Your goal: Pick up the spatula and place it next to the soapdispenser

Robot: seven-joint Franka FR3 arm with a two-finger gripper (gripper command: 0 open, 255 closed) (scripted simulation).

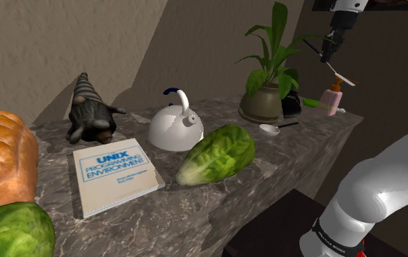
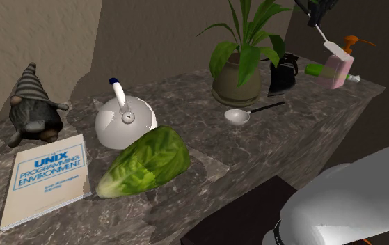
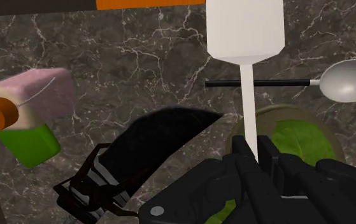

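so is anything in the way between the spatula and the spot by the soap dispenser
Nothing visible blocks it. The spatula is clasped in the fingers, in the air over the counter. Bare counter lies beside the soap dispenser, though a black object and a green bottle crowd it.

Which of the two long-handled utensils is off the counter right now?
The white spatula, clasped in the gripper above the counter; the black-handled spoon lies flat on it.

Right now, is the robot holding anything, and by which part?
Yes: the gripper is shut on the white spatula, clasping its thin handle between the two fingers, with the flat blade pointing away.
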